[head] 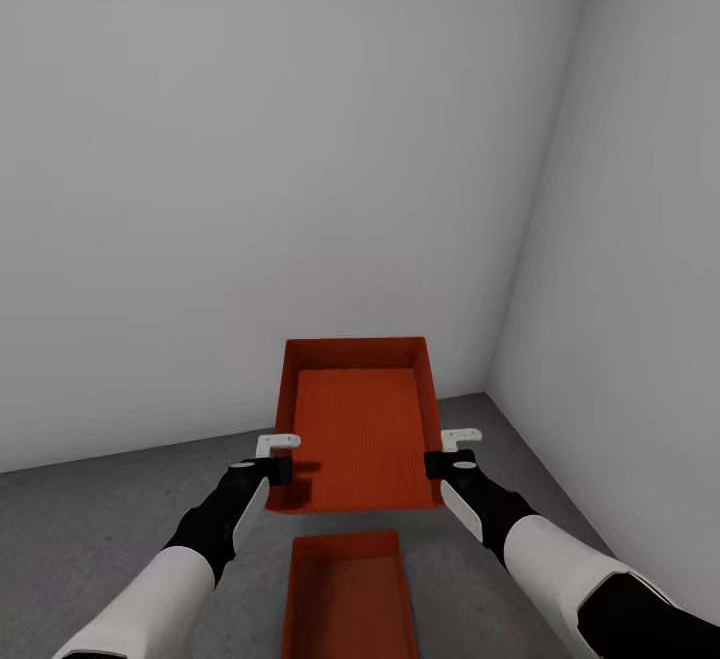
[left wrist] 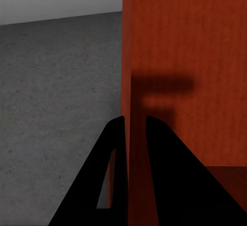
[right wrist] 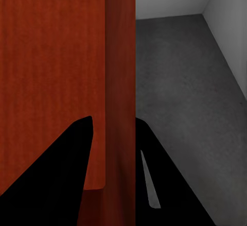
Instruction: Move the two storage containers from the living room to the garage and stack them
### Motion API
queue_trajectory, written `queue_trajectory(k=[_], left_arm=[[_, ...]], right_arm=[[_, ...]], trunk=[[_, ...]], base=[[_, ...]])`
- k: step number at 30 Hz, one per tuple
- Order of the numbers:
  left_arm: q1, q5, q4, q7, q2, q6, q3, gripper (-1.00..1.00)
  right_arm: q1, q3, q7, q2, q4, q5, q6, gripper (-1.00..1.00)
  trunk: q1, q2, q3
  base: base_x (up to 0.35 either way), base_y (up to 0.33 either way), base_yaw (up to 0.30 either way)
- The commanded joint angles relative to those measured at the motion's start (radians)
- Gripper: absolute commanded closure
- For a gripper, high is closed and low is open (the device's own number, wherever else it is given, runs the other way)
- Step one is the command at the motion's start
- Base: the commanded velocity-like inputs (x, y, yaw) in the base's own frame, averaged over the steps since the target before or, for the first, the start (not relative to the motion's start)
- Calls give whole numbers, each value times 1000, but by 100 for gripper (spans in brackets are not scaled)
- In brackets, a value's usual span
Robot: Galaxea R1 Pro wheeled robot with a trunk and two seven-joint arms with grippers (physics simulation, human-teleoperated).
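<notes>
I am in the garage, facing a corner where two plain white walls [head: 300,139] meet above the dark grey concrete floor [head: 120,519]. I hold one orange-red storage container [head: 358,424] in the air between both arms, its open top facing up and its far end toward the wall ahead. My left gripper [head: 278,461] holds the container's left side wall near the near corner; in the left wrist view the two dark fingers [left wrist: 154,154] sit one on each side of that wall, with a small gap on the inner side and the rim [left wrist: 135,56] running between them. My right gripper [head: 446,457] grips the opposite side wall in the same manner; in the right wrist view one finger [right wrist: 67,159] lies inside the bin and the other outside, the wall [right wrist: 121,82] between them. The second storage container [head: 348,594] rests on the floor directly in front of me, below and nearer to me than the held one, open side up. The held bin hangs clear above it and is not touching it.
</notes>
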Motion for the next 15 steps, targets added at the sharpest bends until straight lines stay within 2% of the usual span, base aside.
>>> queue_trajectory(k=[1,15], left_arm=[[-2,27,-8,9,2,3,-4,100],[-2,28,-8,8,2,3,-4,100]], right_arm=[[-1,27,-7,-25,70,-24,4,100],[-1,27,-5,-25,70,-24,4,100]], trunk=[[1,-2,-2],[1,-2,-2]], base=[[0,0,0],[0,0,0]])
